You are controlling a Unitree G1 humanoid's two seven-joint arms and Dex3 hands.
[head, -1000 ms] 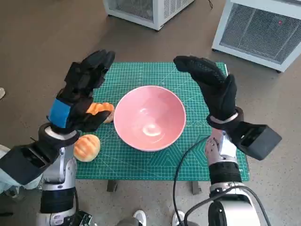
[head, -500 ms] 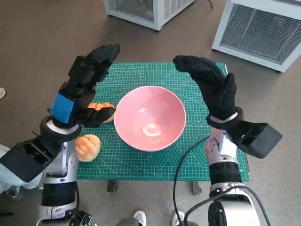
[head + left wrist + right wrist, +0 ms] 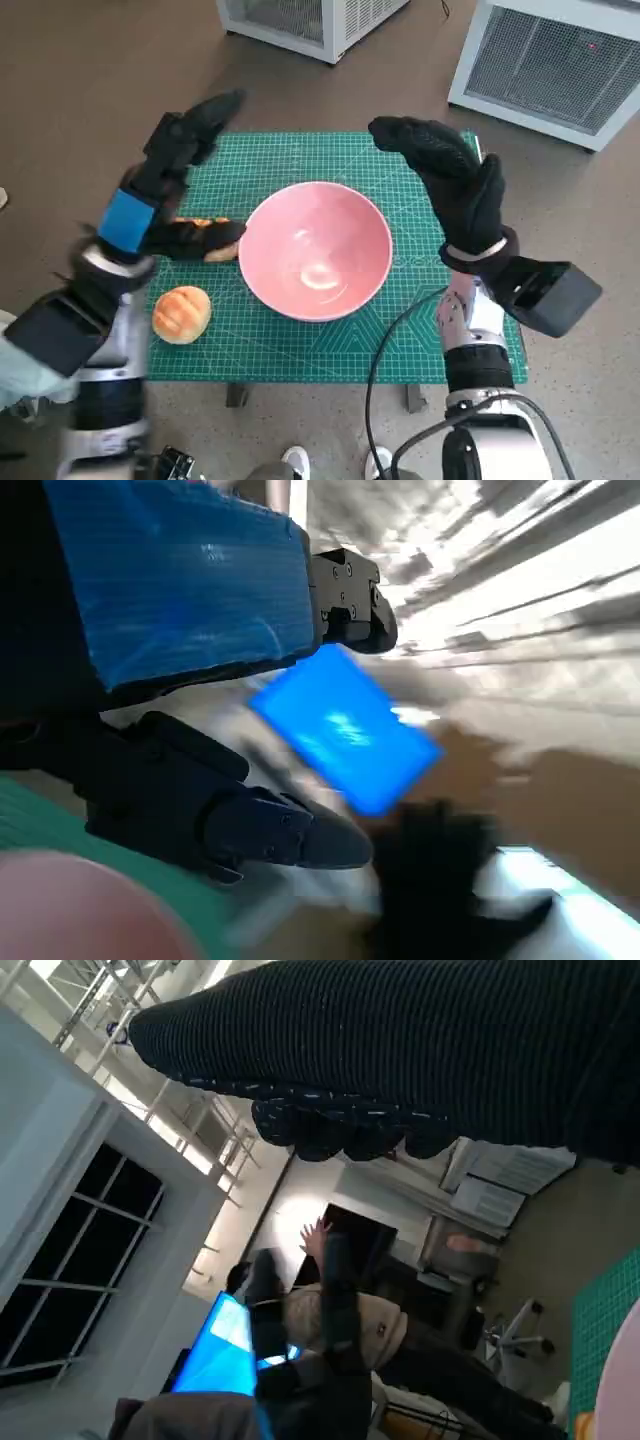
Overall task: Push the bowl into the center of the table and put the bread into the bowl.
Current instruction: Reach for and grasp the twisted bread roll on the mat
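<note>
Green mat [image 3: 300, 345], robot hands raised, spread.

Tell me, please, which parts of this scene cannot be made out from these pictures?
- Head view: one bread is mostly hidden behind the left robot hand; contact cannot be told.
- Left wrist view: motion blur smears everything beyond the fingers; the pink bowl is cut off by the edge.
- Right wrist view: the right robot hand covers the top; bowl and green mat show only as slivers at the edge.

Even, soft daylight in the head view with a glossy glint inside the bowl [image 3: 316, 250]; the left wrist view is heavily motion-blurred, streaked bright.
</note>
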